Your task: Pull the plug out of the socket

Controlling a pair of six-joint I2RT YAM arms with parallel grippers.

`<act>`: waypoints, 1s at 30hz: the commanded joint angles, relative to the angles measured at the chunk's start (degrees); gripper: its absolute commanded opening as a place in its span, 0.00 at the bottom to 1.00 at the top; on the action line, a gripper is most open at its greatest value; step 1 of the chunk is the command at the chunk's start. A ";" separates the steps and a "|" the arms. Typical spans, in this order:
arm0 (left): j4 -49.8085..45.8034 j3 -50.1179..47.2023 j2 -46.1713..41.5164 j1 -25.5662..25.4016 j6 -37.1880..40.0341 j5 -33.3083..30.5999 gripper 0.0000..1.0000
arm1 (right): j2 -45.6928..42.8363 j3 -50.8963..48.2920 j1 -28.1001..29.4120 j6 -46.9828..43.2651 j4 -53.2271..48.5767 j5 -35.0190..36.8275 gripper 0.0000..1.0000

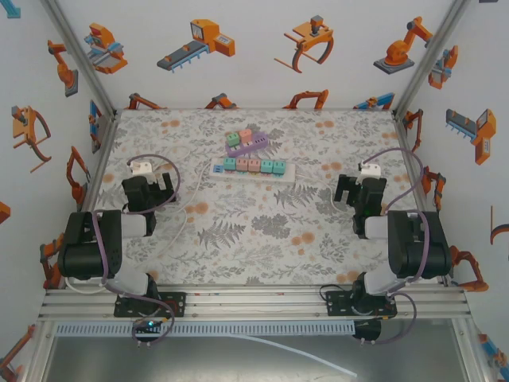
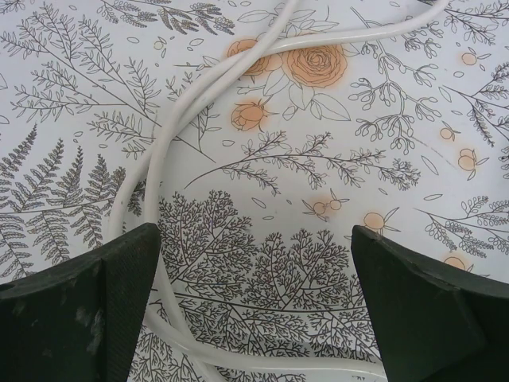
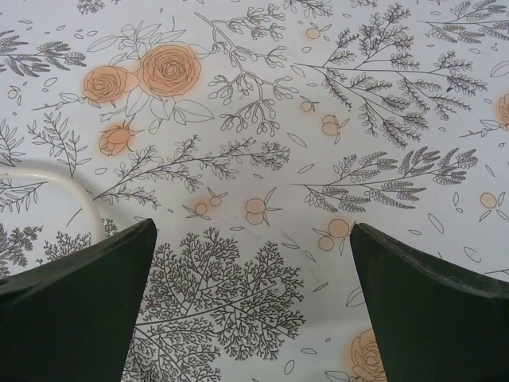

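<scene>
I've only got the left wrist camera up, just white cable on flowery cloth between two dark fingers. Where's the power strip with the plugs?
Observer: The power strip lies mid-table, farther out than the left claw and off to its right.
Operator: Is anything plugged into it?
Observer: Yes, a row of teal and pink plugs sits along its top.
Operator: And the other arm?
Observer: The right claw hangs open over the table, to the strip's right, holding nothing.
</scene>
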 commanded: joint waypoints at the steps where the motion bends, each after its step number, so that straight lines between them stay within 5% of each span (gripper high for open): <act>1: 1.52 0.48 -0.36 -0.22 0.79 0.29 0.97 | 0.43 0.98 -0.37 0.10 1.64 0.01 0.99; 30: 2.71 -0.24 -0.78 -0.80 1.79 0.93 0.97 | -4.50 -2.07 -0.32 1.00 3.31 2.29 0.99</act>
